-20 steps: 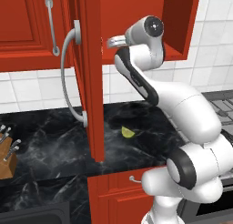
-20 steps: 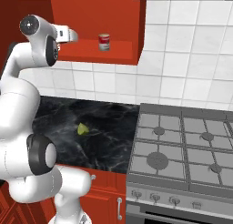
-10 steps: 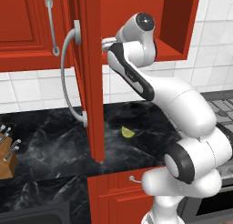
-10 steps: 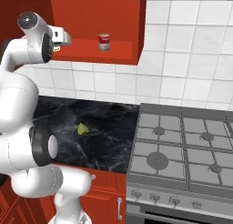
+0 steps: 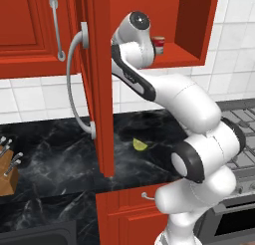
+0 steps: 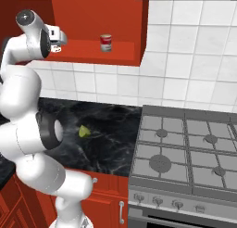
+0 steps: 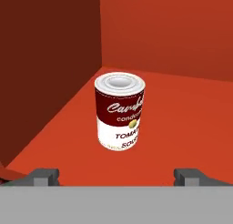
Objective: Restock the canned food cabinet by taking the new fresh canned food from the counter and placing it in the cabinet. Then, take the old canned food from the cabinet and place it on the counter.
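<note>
Counter (image 5: 60, 154): black, white-veined, ran along the tiled wall under the wall units, ended at the stove's left edge.
Stove (image 6: 185, 153): grey, four burners, set against the counter's right end.
Cabinet (image 5: 196, 27): red wall unit, stood open; red shelf inside, mounted above the counter's right half.
Cabinet door (image 5: 99, 79): swung out edge-on toward the camera in the left base view, carried a long curved grey handle (image 5: 74, 84).
Arm (image 5: 164, 94): white with dark joints, reached up from the base to the shelf's front edge.
Knife block (image 5: 6, 172): wooden, at the counter's left end, several handles up.
Gripper (image 7: 116, 176): held level at the shelf's front edge, pointed into the cabinet; fingertips (image 7: 45, 175) spread wide apart, nothing between them, can ahead of them and clear of both.
Can (image 7: 119, 110): dark red and white soup tin, pale top, stood upright on the shelf; in the right base view (image 6: 106, 42) sat toward the shelf's right end, well apart from the gripper (image 6: 60, 37).
Small yellow-green item (image 6: 84, 131): lay on the counter near its middle; kind could not be told.
</note>
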Tool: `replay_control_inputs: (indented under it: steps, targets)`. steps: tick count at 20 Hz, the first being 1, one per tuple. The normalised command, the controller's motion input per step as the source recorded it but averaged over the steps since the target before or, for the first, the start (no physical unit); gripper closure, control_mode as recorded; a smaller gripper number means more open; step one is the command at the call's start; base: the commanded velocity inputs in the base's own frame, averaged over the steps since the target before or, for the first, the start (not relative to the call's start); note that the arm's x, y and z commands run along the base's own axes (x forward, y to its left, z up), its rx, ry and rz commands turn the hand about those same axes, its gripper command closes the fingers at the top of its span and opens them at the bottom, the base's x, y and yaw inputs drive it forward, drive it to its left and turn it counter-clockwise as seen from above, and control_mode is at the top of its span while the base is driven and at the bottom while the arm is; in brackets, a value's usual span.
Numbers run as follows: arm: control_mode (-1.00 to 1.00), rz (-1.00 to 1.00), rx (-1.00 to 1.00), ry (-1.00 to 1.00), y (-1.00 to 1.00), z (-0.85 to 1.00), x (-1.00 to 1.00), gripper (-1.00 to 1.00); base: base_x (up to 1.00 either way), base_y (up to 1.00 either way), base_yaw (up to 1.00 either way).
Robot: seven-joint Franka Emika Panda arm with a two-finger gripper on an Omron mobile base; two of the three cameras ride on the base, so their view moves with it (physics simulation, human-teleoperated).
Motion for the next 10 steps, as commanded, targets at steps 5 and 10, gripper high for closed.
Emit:
replay_control_inputs:
  steps: [5,10]
  targets:
    - [-1.0,0.0,0.0,0.0,0.12,-0.11,0.47,-1.0,0.0,0.0,0.0]
    - [-1.0,0.0,0.0,0.0,0.0,-0.15,0.45,-1.0,0.0,0.0,0.0]
